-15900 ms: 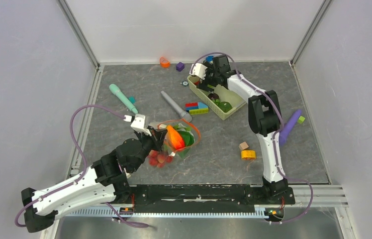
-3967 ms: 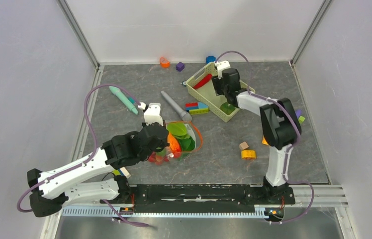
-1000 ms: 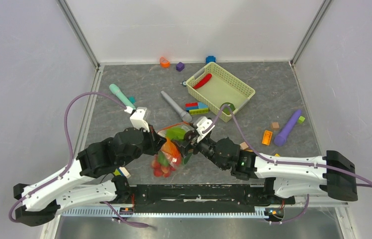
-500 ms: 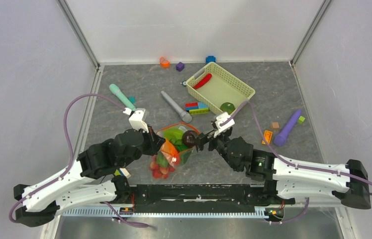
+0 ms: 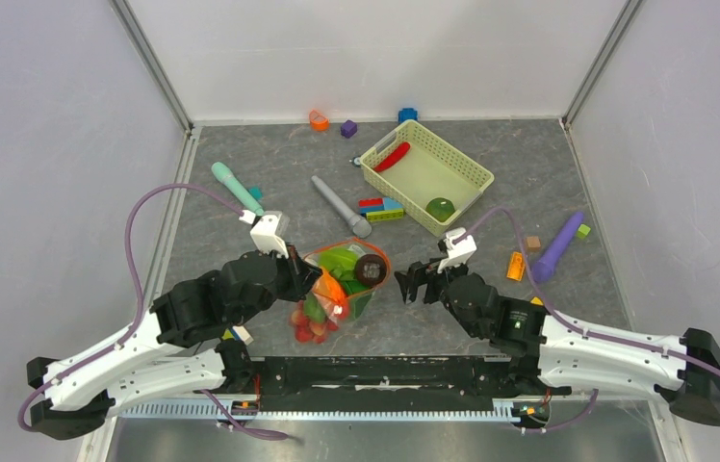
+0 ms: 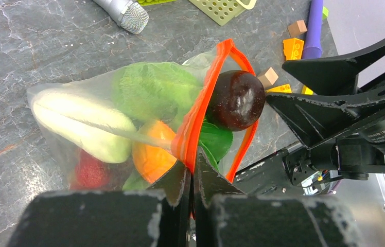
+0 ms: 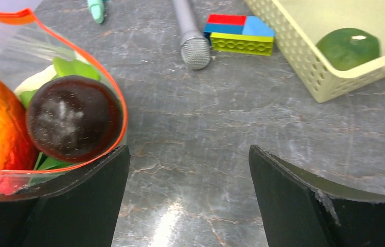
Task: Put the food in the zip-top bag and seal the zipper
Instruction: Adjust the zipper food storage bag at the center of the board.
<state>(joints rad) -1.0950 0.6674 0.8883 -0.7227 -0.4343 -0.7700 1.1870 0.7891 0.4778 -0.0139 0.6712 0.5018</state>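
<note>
Seeing the zip-top bag [image 5: 342,279] near the middle of the desk [image 5: 270,154], in front of the left arm, mouth gaping toward the right arm. Packed inside: leafy bok choy [image 6: 149,90], a white piece [image 6: 82,123], an orange piece [image 6: 149,154], red berries [image 6: 90,172] at the bottom. Perched right in the mouth: the dark purple piece [image 6: 235,99], between the two lips of the zipper [image 6: 203,108], on top of the pile rather than down inside. Can't make out the slider in any view.

On the left claw [image 6: 190,172]: shut, pinching the zipper strip at the near lip, propping the mouth open. On the right claw [image 7: 188,152]: wide open, nothing in it, just beside the mouth on its right, not touching.

Further out: a green piece [image 5: 441,207] and a red piece [image 5: 395,156] in the pale green basket [image 5: 402,197], so probably more food to fetch. Sealing not yet begun. Also scattered around: blocks [image 5: 380,207], grey stick [image 5: 339,204], purple stick [image 5: 556,248]. Not relevant.

Risks from here:
- dark purple piece rolling out on any tilt or tug of the floppy film, with nothing but the lips bracing it.
- zipper jamming on it unless pushed deeper before closing.
- thin strip slipping out of the left pinch, mouth collapsing, next drop landing on the desk.
- bag near full, extra pieces likely to crowd the mouth further.
- right claw clipping the lip on its next approach and dragging the bag.
</note>
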